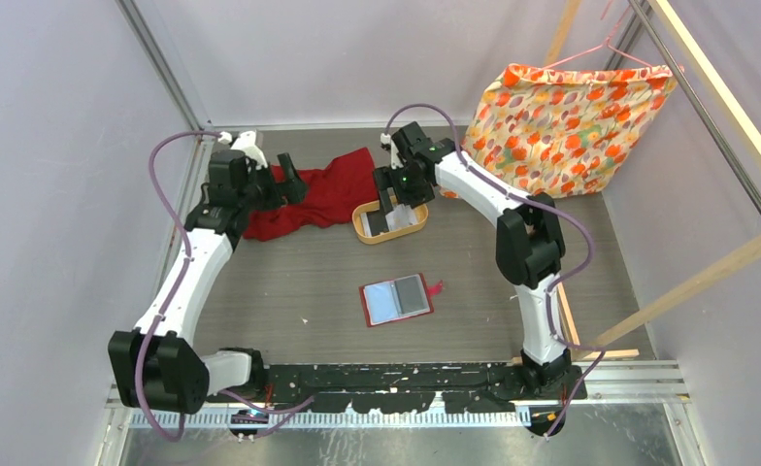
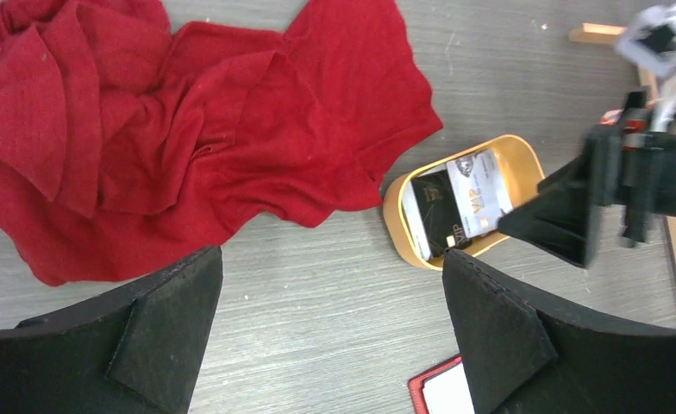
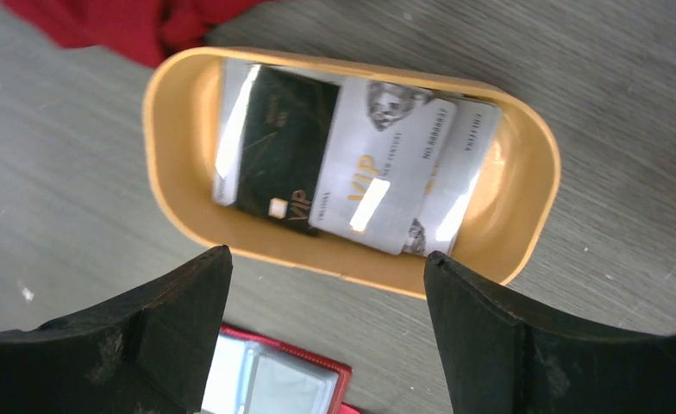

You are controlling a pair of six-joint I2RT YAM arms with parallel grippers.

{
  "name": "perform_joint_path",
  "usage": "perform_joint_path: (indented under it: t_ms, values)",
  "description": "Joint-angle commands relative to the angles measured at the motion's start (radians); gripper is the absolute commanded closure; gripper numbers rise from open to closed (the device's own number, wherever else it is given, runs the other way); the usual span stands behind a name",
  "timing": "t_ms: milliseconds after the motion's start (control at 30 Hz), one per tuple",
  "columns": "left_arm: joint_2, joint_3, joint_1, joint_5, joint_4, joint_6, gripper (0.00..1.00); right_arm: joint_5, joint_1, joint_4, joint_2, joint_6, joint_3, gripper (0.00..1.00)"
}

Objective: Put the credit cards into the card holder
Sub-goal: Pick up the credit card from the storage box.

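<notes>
Several credit cards (image 3: 343,164), one black and the others pale with "VIP" print, lie overlapping in an oval tan tray (image 3: 524,233). They also show in the left wrist view (image 2: 455,203). My right gripper (image 3: 326,259) is open and empty, hovering over the tray's far side. The card holder (image 1: 396,300), a red wallet lying open with its clear pockets up, sits mid-table; its edge shows in the right wrist view (image 3: 274,379). My left gripper (image 2: 328,285) is open and empty, high above the red cloth (image 2: 188,129), left of the tray.
The crumpled red cloth (image 1: 323,194) lies left of the tray. An orange flowered bag (image 1: 571,116) hangs on a hanger at the back right. Wooden slats (image 1: 590,340) lie along the right side. Purple walls close in both sides.
</notes>
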Motion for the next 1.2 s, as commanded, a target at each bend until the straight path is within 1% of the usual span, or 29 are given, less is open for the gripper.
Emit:
perform_joint_path:
  t_ms: [0, 100, 200, 300, 433, 533, 633, 800, 1000, 1167]
  values:
    - [0.008, -0.016, -0.004, 0.038, 0.084, 0.054, 0.00, 0.155, 0.026, 0.026, 0.028, 0.140, 0.058, 0.13]
    - [0.031, 0.011, -0.004, 0.108, 0.061, 0.066, 0.00, 0.201, 0.039, 0.027, 0.065, 0.145, 0.084, 0.13]
    - [0.030, 0.006, -0.004, 0.119, 0.062, 0.074, 0.00, 0.234, 0.039, 0.009, 0.108, 0.144, 0.129, 0.13]
    - [0.037, 0.005, -0.004, 0.137, 0.066, 0.073, 0.00, 0.229, 0.040, 0.004, 0.134, 0.145, 0.152, 0.13]
    - [0.043, 0.010, -0.003, 0.143, 0.061, 0.071, 0.00, 0.261, 0.042, -0.013, 0.180, 0.147, 0.178, 0.17]
    - [0.045, 0.011, -0.004, 0.152, 0.062, 0.067, 0.00, 0.288, 0.049, -0.014, 0.196, 0.137, 0.182, 0.20]
    - [0.048, 0.013, -0.004, 0.166, 0.062, 0.060, 0.00, 0.300, 0.054, -0.014, 0.209, 0.134, 0.183, 0.19]
    - [0.050, 0.012, -0.005, 0.175, 0.063, 0.054, 0.00, 0.278, 0.055, -0.026, 0.245, 0.129, 0.204, 0.19]
    - [0.052, 0.012, -0.003, 0.178, 0.065, 0.051, 0.00, 0.303, 0.061, -0.039, 0.267, 0.106, 0.201, 0.20]
    - [0.055, 0.012, -0.004, 0.186, 0.065, 0.048, 0.00, 0.303, 0.058, -0.034, 0.253, 0.093, 0.163, 0.26]
